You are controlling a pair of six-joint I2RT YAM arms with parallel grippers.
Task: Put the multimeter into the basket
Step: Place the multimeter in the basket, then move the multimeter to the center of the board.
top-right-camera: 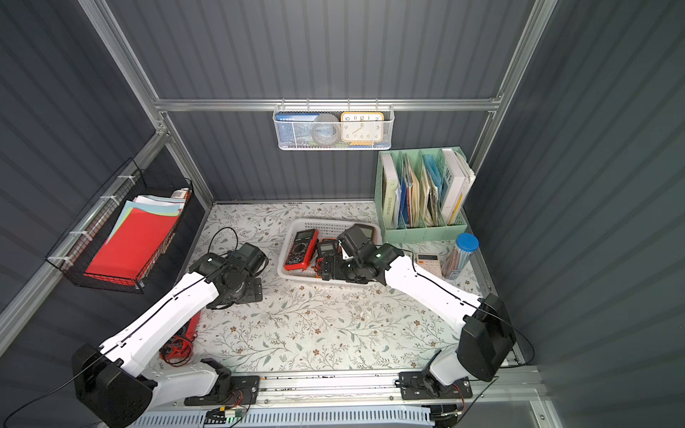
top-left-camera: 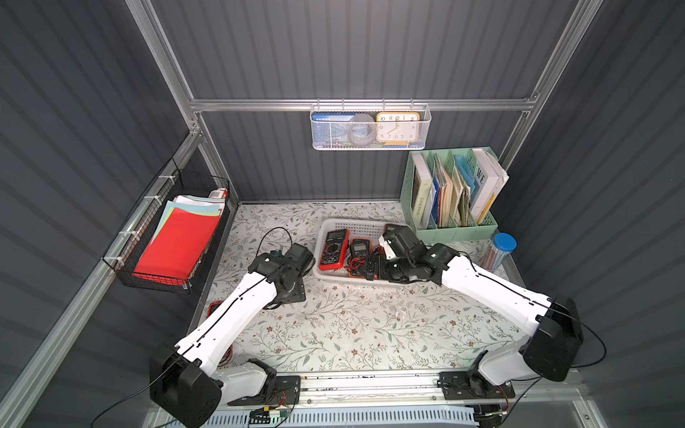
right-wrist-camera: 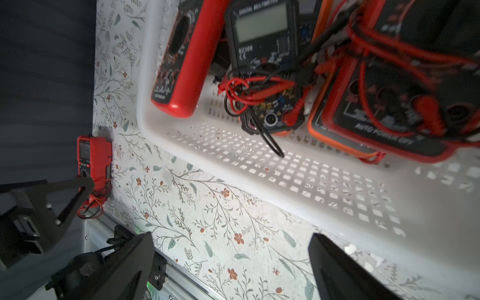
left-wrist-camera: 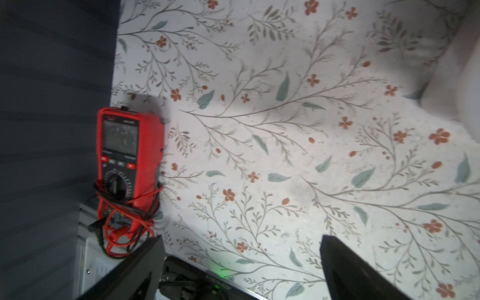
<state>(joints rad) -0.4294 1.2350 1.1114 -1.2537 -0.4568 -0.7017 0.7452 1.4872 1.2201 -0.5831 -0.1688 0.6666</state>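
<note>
Lying lower left in a top view, the red plastic multimeter [top-right-camera: 193,328] sits nearest the empty, wide-open left gripper [left-wrist-camera: 240,237].

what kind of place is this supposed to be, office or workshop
Probably a mock office desk inside a robot test booth: grey panel walls on an aluminium frame, a green file rack of books, and a white basket holding multimeters.

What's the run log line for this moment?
left gripper: open, empty | right gripper: open, empty, by basket | multimeter: on table, outside basket
</note>
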